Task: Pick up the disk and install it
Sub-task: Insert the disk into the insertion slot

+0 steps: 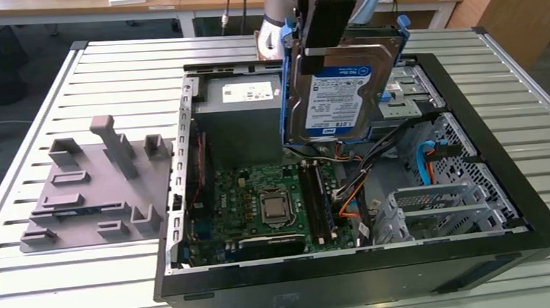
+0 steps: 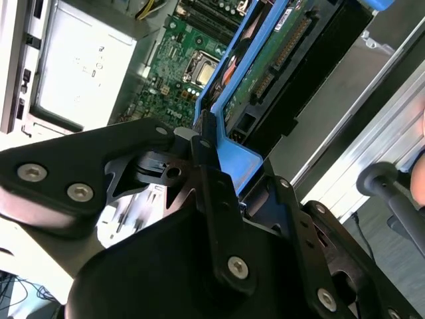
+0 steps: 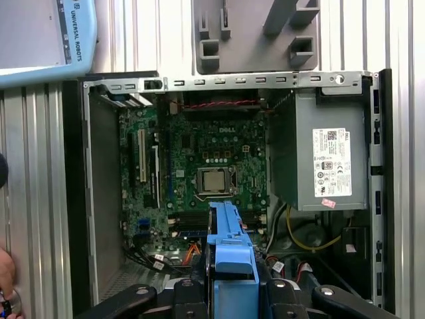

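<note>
My claw point(image 1: 330, 42) is closed on the blue rail of the disk point(image 1: 333, 98) and holds it upright above the open computer case point(image 1: 357, 273). From the exterior view's left, the table point(image 1: 110, 71) carries a grey fixture point(image 1: 93, 185). Then come the motherboard point(image 1: 258, 197), the disk, and a metal cage point(image 1: 447, 208).

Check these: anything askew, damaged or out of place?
Nothing looks damaged or spilled. The disk is upright, clamped in the end effector above the open computer case, and is not yet seated in a bay.
</note>
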